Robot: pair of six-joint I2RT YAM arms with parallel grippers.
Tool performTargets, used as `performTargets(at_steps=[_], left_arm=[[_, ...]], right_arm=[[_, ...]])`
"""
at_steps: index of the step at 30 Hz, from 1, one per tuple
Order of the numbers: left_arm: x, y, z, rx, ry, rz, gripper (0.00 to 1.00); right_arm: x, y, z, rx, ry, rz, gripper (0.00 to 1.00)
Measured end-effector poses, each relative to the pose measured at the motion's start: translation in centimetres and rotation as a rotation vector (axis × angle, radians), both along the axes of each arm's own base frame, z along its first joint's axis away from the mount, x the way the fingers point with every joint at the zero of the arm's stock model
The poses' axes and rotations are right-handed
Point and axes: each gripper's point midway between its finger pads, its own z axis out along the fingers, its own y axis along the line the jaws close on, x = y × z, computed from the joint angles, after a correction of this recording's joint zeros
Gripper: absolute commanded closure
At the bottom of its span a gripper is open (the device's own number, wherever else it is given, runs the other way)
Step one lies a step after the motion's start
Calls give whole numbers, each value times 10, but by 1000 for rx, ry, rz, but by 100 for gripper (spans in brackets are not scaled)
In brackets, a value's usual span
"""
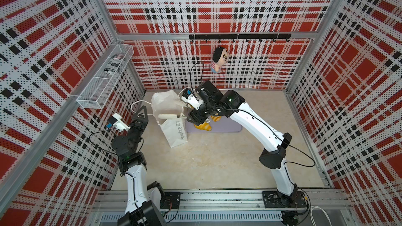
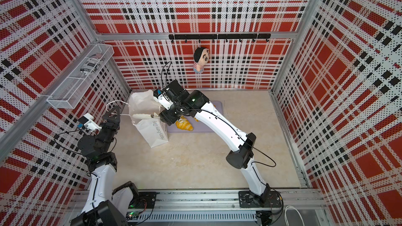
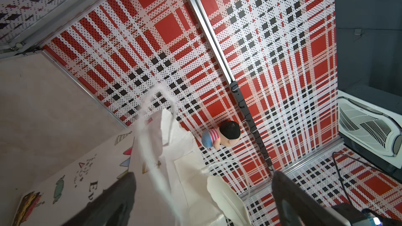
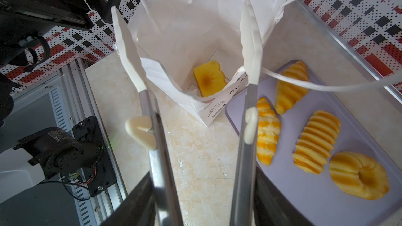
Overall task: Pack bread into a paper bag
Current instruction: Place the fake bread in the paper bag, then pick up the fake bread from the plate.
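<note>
Right, the toast block (image 4: 210,78) is down flat on the floor of the paper bag (image 4: 174,29). The tongs (image 4: 248,96) hang over its open mouth, their white tips spread with nothing between them. The right gripper (image 1: 189,117) is clamped on the tongs' metal arms, its jaws partly apart, so the tongs spring wide. The left gripper (image 1: 142,114) waits just beside the bag, jaws spread full and holding nothing.

Four pieces are left on the lavender tray (image 4: 293,183): one croissant (image 4: 291,85), a second croissant (image 4: 266,131), the ridged roll (image 4: 316,141) and the ring bun (image 4: 359,176).

By my reading this is the release-and-clear step. To do it well, raise the tongs straight up out of the mouth and keep them spread. A cord handle (image 4: 326,85) runs right beside one tip, so a sideways pull could snag it and topple the bag. Once clear of the rim, swing across to the tray, where the second croissant lies closest to the tongs.
</note>
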Motion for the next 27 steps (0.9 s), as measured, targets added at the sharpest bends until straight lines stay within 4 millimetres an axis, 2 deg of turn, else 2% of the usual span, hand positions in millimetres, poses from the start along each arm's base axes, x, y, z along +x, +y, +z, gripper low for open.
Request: performTargets(at_steps=[3, 5, 11, 16, 19, 21, 23, 27], left_arm=[[-1, 1, 3, 3, -11, 3, 2], [-2, 2, 4, 4, -16, 5, 2], [-2, 1, 5, 5, -21, 2, 2], [-2, 2, 5, 6, -22, 3, 2], [1, 3, 1, 6, -9, 4, 2], [4, 5, -6, 1, 15, 3, 2], [8, 7, -15, -4, 47, 2, 2], [15, 12, -37, -13, 143, 10, 2]], right_arm=[[-4, -2, 12, 24, -14, 5, 31], [-7, -5, 27, 54, -34, 9, 30], [-22, -19, 89, 185, -125, 18, 29], [-35, -44, 145, 290, -227, -3, 28], [-38, -64, 168, 317, -289, -44, 27], [-38, -75, 173, 314, -318, -72, 27], [-37, -84, 170, 295, -331, -97, 26], [-28, -87, 146, 225, -327, -138, 26]])
